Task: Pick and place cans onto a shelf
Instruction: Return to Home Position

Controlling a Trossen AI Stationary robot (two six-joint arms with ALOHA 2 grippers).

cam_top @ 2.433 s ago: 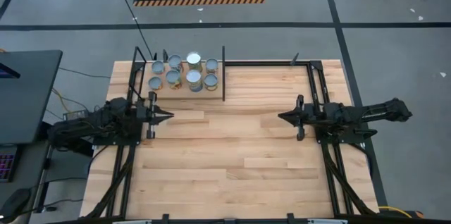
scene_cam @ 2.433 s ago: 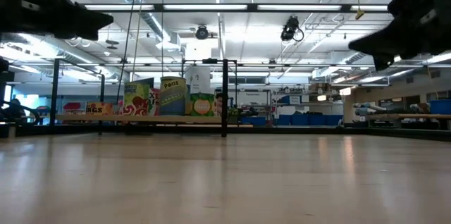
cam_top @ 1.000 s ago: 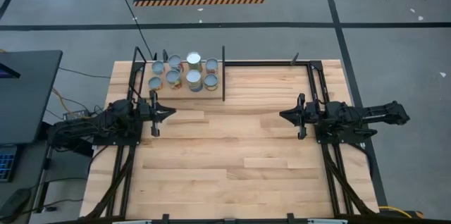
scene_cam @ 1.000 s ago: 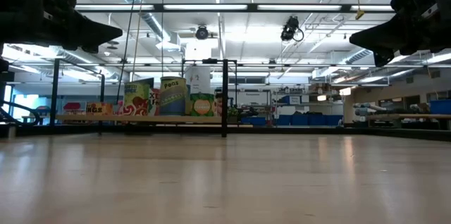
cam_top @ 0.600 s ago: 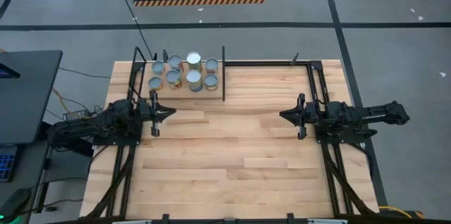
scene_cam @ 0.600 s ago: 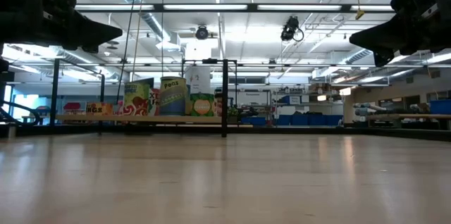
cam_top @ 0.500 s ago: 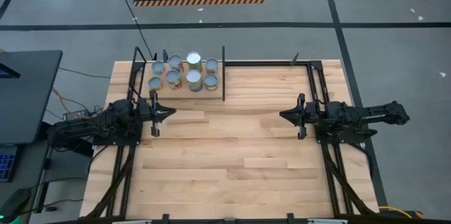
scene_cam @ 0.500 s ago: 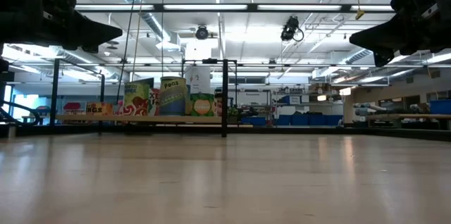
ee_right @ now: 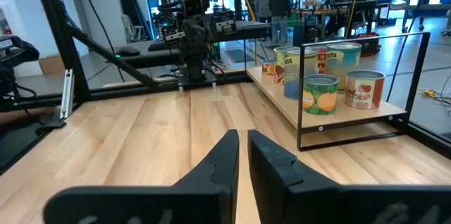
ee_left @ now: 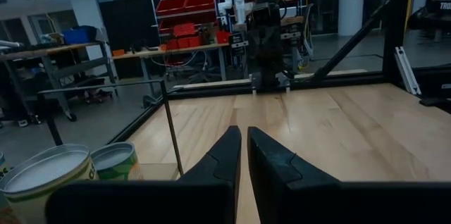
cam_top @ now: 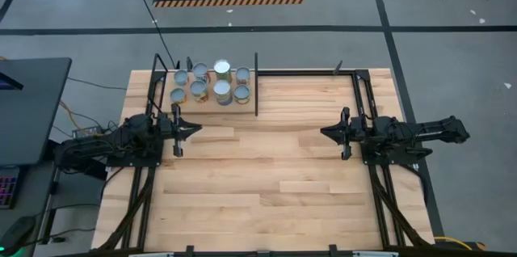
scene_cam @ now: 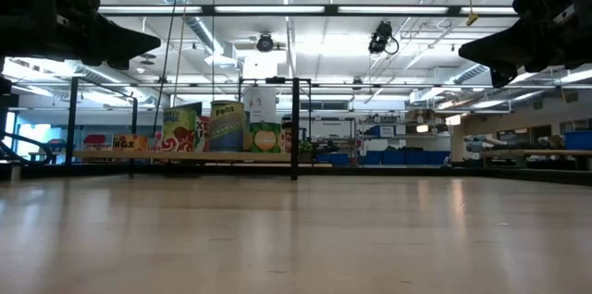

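The cans (cam_top: 199, 89) are standing upright in a tight cluster of two rows on the shelf (cam_top: 212, 106), their round silver tops facing straight up. The shelf is sitting at the far left corner of the table (cam_top: 275, 184), with its long side running along the table's far edge and a black post (cam_top: 256, 87) rising at its inner end. From table height the labels are showing as bright green, yellow and red. One tall can is reading "Peas"; the other writing is too small to make out.

The left gripper (cam_top: 196, 130) is hovering above the table just in front of the shelf, clear of the cans. Its arm is lying low and level along the left side and is pointing across the table toward the other arm. Its fingers are drawn together with only a thin slit between the tips, and they are gripping nothing.

The right gripper (cam_top: 322, 133) is hanging well apart from the shelf on the right side. It is pointing back at the left one, with its arm stretched out level. Its fingers are likewise pressed nearly together and are carrying nothing.
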